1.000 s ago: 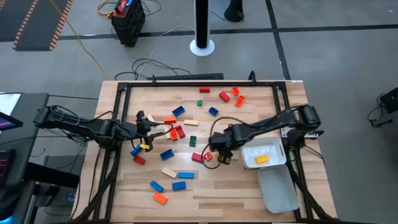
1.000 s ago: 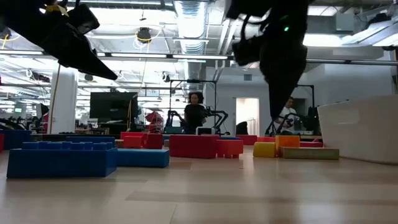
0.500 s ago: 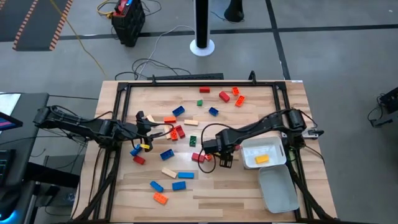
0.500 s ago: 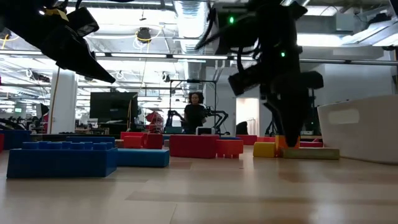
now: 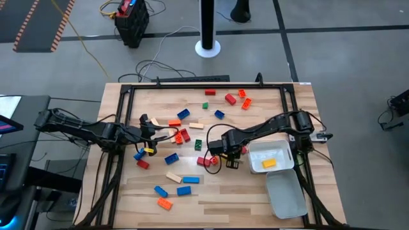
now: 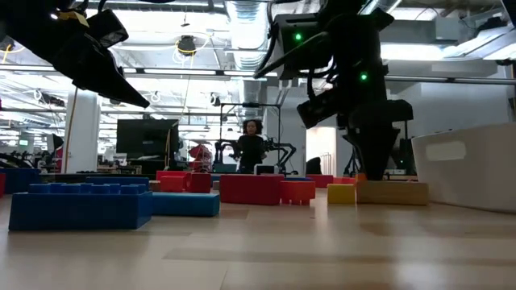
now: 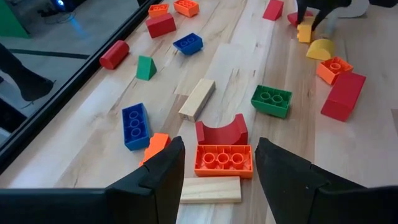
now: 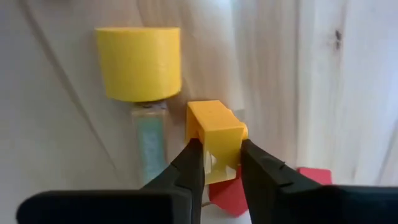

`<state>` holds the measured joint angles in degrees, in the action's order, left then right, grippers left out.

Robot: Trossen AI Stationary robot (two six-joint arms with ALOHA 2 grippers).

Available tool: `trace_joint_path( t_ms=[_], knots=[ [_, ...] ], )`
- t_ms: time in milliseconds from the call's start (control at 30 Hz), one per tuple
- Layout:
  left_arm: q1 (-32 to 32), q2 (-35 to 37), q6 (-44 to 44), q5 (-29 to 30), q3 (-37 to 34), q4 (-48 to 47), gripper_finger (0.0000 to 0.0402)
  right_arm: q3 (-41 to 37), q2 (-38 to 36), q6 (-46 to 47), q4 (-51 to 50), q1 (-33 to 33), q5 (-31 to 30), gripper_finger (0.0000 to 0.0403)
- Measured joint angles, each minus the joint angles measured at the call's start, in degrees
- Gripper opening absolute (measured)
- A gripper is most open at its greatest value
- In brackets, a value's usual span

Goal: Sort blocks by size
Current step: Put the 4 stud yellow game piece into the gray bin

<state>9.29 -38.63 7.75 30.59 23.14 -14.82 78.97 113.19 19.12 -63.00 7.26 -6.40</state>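
A small yellow plastic brick is pinched by the right gripper near mid-table. The left gripper is held open and empty over an orange oblong brick. Bare wood is seen beside both.

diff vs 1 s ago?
The right gripper came down and closed on a small yellow block beside the yellow cylinder. The left gripper stayed open over the orange block; loose blocks and trays unchanged.
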Motion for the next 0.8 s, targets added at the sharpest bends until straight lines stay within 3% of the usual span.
trace_joint_path(
  t_ms=[200, 367, 600, 800],
  knots=[
    [-0.01, 0.00, -0.20, 0.00, 0.00, -0.39, 0.0188, 1.01, -3.81, 4.02, -2.73, 2.44, -4.48, 0.0103],
    [-0.02, 0.02, -0.11, 0.00, 0.00, -0.79, 0.0188, 1.01, -11.68, 12.14, -6.76, 6.40, -5.79, 0.0103],
    [-0.02, 0.00, 0.01, 0.00, 0.00, -0.88, 0.0188, -1.49, -23.41, 31.28, -8.25, 17.24, -3.46, 0.0104],
    [0.00, 0.00, 0.11, 0.00, 0.00, -0.86, 0.0188, -5.77, -27.52, 51.29, -10.51, 28.03, 0.52, 0.0096]
  ],
)
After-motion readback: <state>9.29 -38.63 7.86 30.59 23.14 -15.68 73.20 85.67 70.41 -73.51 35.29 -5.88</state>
